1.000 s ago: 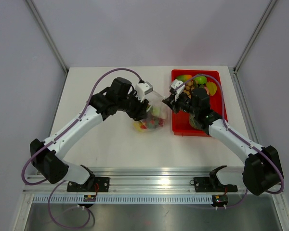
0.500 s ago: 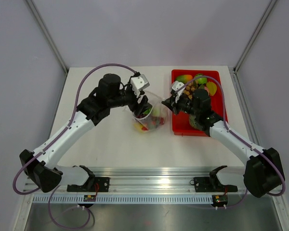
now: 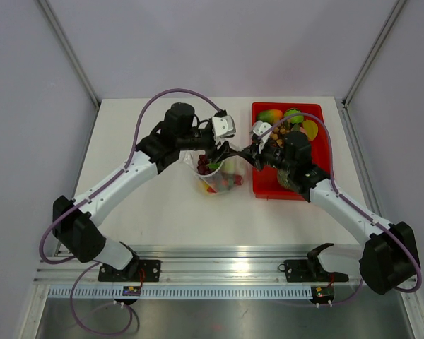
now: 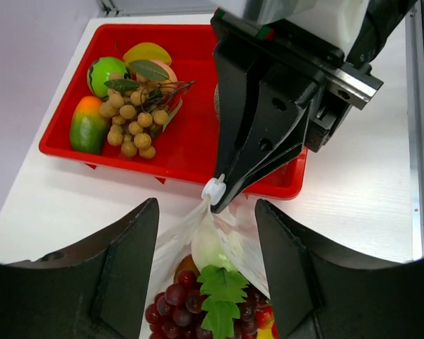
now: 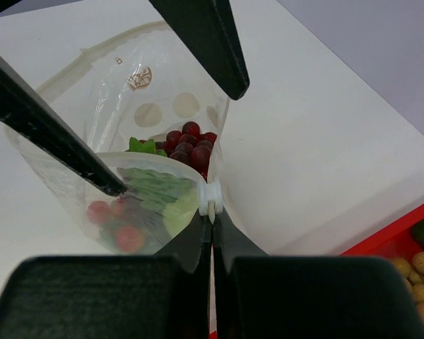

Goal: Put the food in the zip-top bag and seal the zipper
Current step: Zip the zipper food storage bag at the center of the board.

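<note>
The right claw [image 5: 211, 215] is closed and pinches the small white tab [image 5: 210, 197] at the end of the zipper [image 5: 92, 60], at one corner of the mouth of the zip-top bag [image 5: 127, 99]. The left claw [image 4: 206, 210] is open, with its two fingers [image 5: 212, 49] spread on both sides of this mouth. The bag stands on the desk [image 4: 353, 198] just beside the red tray [image 4: 198, 145]. It holds the grape bunch [image 4: 171, 302], a green leaf [image 4: 219, 293] and small red pieces [image 5: 127, 236].

We think the tab can slip out of so small a pinch; then the mouth would sink and food could roll out. If the tab is pulled while the left fingers are in the way, the seal may jam on them.

We cannot tell whether one left finger is inside the mouth or outside the film. The bottom of the bag is cut off in the left wrist view. From above, the claws cover only part of the mouth.
</note>
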`<control>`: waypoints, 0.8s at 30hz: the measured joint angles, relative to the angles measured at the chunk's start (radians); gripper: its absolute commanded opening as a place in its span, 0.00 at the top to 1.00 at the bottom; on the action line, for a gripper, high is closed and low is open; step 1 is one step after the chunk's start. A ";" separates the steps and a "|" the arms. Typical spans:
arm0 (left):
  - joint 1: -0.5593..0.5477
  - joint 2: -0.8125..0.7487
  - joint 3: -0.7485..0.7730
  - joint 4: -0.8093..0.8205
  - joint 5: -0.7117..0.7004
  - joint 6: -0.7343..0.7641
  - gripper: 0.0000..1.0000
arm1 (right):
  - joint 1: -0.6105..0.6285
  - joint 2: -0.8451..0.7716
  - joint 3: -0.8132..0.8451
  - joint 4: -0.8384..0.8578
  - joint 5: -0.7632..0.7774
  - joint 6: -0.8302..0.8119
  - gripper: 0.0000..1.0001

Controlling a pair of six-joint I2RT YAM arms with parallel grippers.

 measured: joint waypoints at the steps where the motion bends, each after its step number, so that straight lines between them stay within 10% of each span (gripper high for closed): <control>1: 0.000 0.000 0.000 0.005 0.009 0.019 0.42 | 0.000 -0.001 0.000 -0.003 -0.003 -0.002 1.00; 9: 0.000 0.052 0.027 -0.041 0.084 0.170 0.63 | 0.000 -0.002 0.000 -0.006 -0.014 -0.005 1.00; 24: 0.000 0.114 0.055 -0.109 0.140 0.235 0.64 | -0.003 -0.001 0.000 -0.029 -0.049 -0.010 1.00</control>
